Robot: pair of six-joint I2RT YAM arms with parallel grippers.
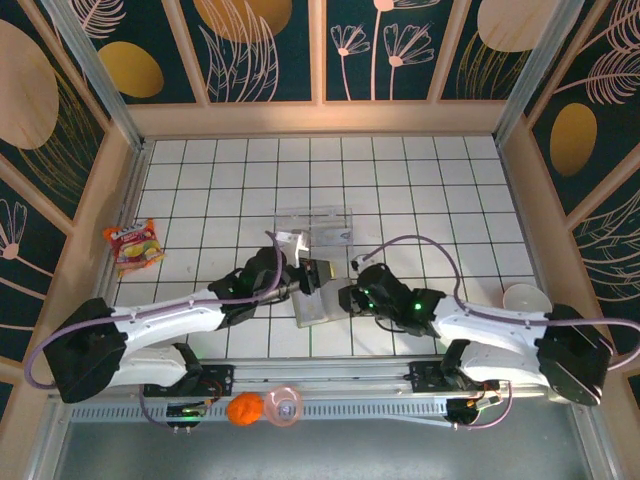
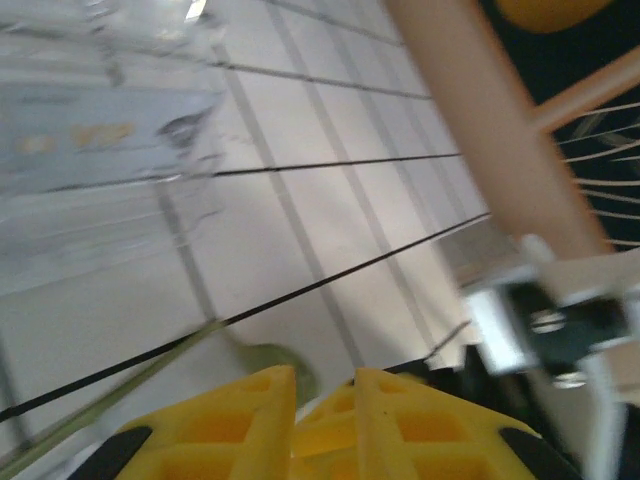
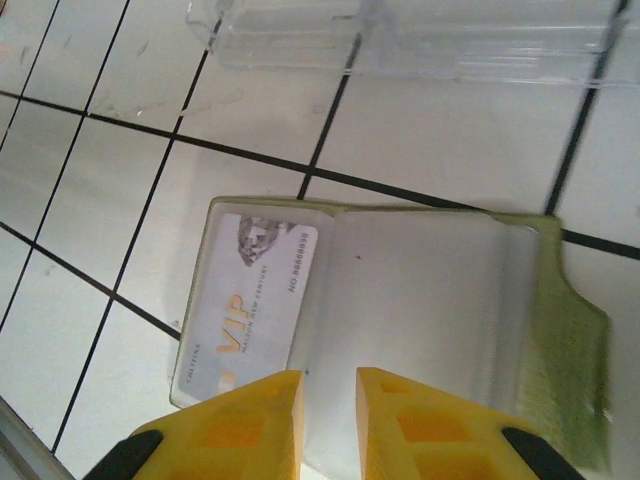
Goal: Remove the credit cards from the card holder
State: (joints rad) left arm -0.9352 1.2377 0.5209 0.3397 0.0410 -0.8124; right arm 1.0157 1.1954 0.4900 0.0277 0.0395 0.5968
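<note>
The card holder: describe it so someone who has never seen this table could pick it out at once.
On the white tiled table, look near the middle, just on the near side of the clear plastic tray. The card holder lies open there, olive-green at the edges and pale inside, with a VIP card tucked in one side; the tray is see-through.

Motion blur is smearing the clear plastic tray [image 2: 150,35] at upper left of the left wrist view; at bottom centre of the right wrist view, the right gripper [image 3: 328,378] is covering the lower edge of the card holder [image 3: 430,300].
</note>
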